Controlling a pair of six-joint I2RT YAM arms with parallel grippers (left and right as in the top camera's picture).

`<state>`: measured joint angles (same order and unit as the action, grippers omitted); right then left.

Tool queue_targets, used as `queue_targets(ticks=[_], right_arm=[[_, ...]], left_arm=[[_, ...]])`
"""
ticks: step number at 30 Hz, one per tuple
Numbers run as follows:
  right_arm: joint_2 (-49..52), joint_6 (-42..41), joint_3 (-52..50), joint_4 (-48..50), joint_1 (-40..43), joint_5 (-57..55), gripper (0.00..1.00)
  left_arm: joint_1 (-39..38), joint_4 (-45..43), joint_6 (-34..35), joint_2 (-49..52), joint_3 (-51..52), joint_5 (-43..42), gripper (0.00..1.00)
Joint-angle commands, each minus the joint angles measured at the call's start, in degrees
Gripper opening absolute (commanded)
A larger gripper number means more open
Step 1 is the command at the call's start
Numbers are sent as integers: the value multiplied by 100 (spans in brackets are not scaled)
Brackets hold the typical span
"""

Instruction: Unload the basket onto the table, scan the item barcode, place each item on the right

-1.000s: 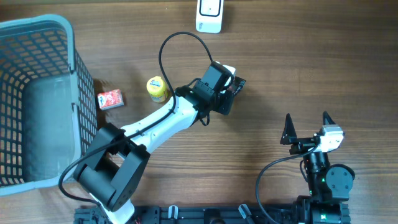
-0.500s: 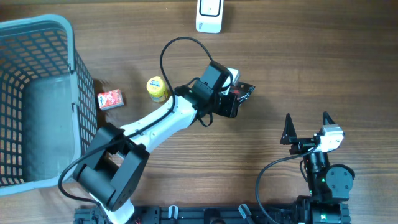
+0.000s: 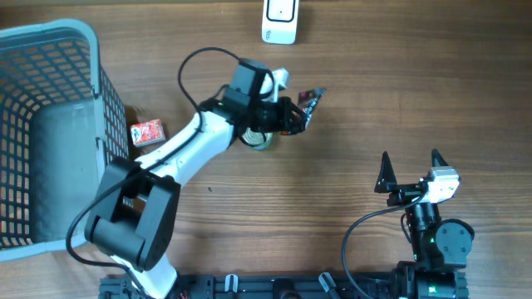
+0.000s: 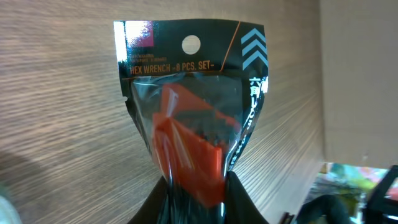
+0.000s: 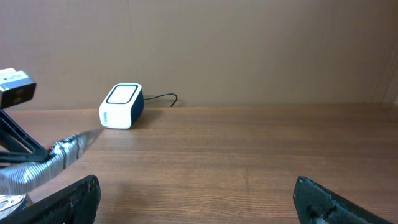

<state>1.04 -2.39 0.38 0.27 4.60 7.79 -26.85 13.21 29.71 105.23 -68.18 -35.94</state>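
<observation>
While our right gripper point(image 3: 410, 158) idles wide open nearest us, our left gripper point(image 3: 293, 116) holds the item.
It pinches the hex wrench packet point(image 3: 311, 100) by its bottom edge over the bench point(image 3: 391, 75), short of the white scanner point(image 3: 280, 22), leaving its printed faces free to present.

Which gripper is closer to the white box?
Left. The left gripper, holding a packet, is just below the white box; the right gripper is far off, lower right.
</observation>
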Motion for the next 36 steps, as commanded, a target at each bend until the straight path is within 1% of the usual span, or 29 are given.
queue_targets(ticks=[1,11,13,18,19,23,27,29,31,33,34,36], right_arm=[[-39,-70,-9,20,31,-52,100],[-39,-68,-9,20,31,-52,100],[-39,-192,-9,61,28,72,100],[-24,-1038,-7,105,31,337,100],[-24,-1606,-7,129,31,614,100],[11,-2594,-7,162,31,1550,100],[411,-4745,0,149,31,1880,100],[809,-5348,0,153,31,2131,100],[1300,-5786,0,190,31,2490,100],[1746,-5917,0,339,31,2817,100],[1989,-5827,0,518,31,2973,100],[2433,-5302,0,848,31,3335,100]], left_arm=[[96,-37,125,55,-83,-667,13],[87,-37,125,55,-83,-667,13],[87,-37,122,55,-83,-667,13],[87,-39,122,55,-83,-667,13],[87,-44,122,52,-83,-664,13],[87,-94,122,55,-83,-667,13],[87,-103,125,52,-83,-667,13],[87,-101,122,52,-83,-669,13],[87,-101,122,52,-83,-669,13],[87,-101,125,55,-83,-669,13],[87,-103,122,52,-83,-669,13],[87,-105,122,55,-83,-669,12]])
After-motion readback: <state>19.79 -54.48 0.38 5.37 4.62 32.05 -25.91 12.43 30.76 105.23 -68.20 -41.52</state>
